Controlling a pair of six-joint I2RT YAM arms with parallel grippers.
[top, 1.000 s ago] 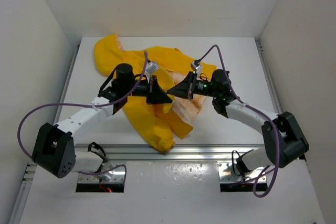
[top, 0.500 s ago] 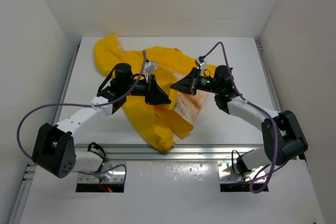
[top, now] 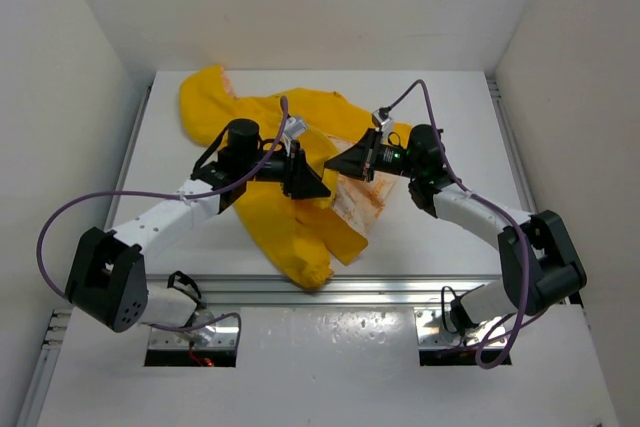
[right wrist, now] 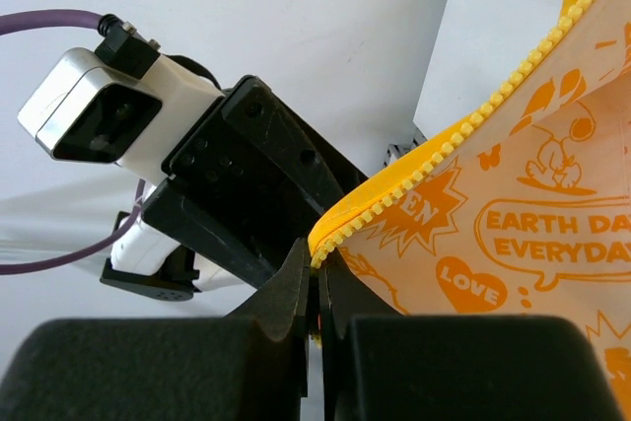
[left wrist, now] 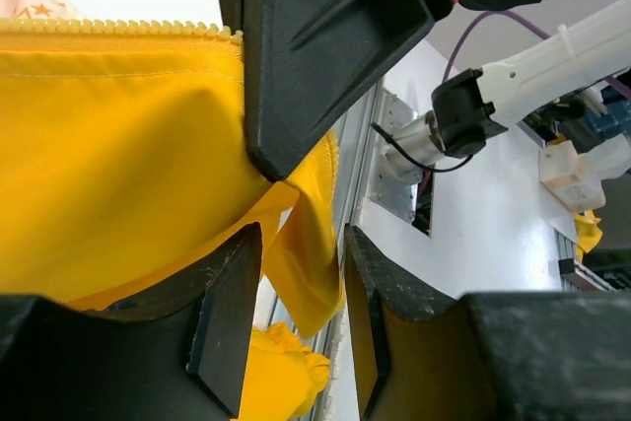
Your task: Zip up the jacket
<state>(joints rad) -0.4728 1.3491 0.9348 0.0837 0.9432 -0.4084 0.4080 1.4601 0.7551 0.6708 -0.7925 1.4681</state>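
The yellow jacket (top: 285, 227) lies open on the white table (top: 455, 112), hood (top: 205, 97) at the back left, cream orange-printed lining (top: 358, 202) showing at the middle. My right gripper (top: 342, 165) is shut on the jacket's zipper edge (right wrist: 434, 160), holding it lifted, with the printed lining (right wrist: 532, 234) beside it. My left gripper (top: 308, 180) is open, close in front of the right gripper. In the left wrist view its jaws (left wrist: 301, 244) stand apart around a hanging yellow fold (left wrist: 306, 263), under the other zipper edge (left wrist: 128, 29).
A metal rail (top: 400, 287) runs along the table's front edge, where the jacket's sleeve (top: 310, 269) hangs over. White enclosure walls (top: 80, 67) stand close on the left, right and back. Purple cables (top: 60, 237) loop from both arms.
My right gripper has moved the zipper edge slightly back. My left gripper has barely moved.
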